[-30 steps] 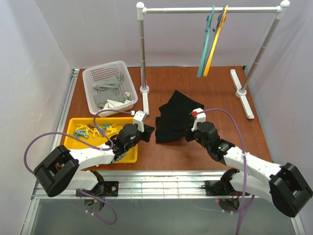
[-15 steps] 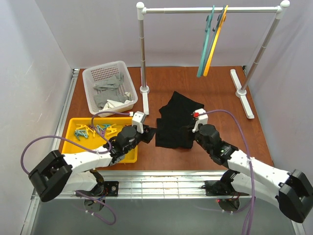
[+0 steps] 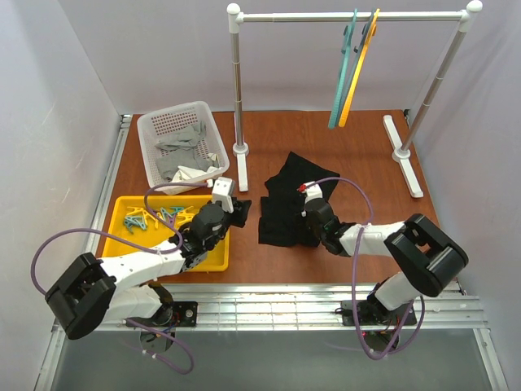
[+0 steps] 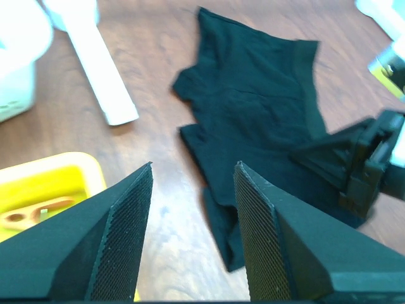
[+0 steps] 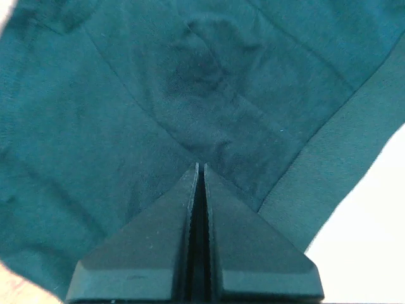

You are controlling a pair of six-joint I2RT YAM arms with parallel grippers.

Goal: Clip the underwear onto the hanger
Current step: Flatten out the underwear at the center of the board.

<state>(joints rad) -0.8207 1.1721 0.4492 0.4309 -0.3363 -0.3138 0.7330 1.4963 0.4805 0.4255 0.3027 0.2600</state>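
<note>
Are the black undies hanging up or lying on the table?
Lying down. The underwear lies rumpled on the table, not clipped to anything. The hanger hangs bare on the rail.

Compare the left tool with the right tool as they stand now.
The left tool stands open, fingers well apart; the right tool is shut, fingers pressed together. The left tool hangs at the left edge of the underwear; the right tool points onto the cloth itself. Both have black wedge-shaped fingers.
</note>
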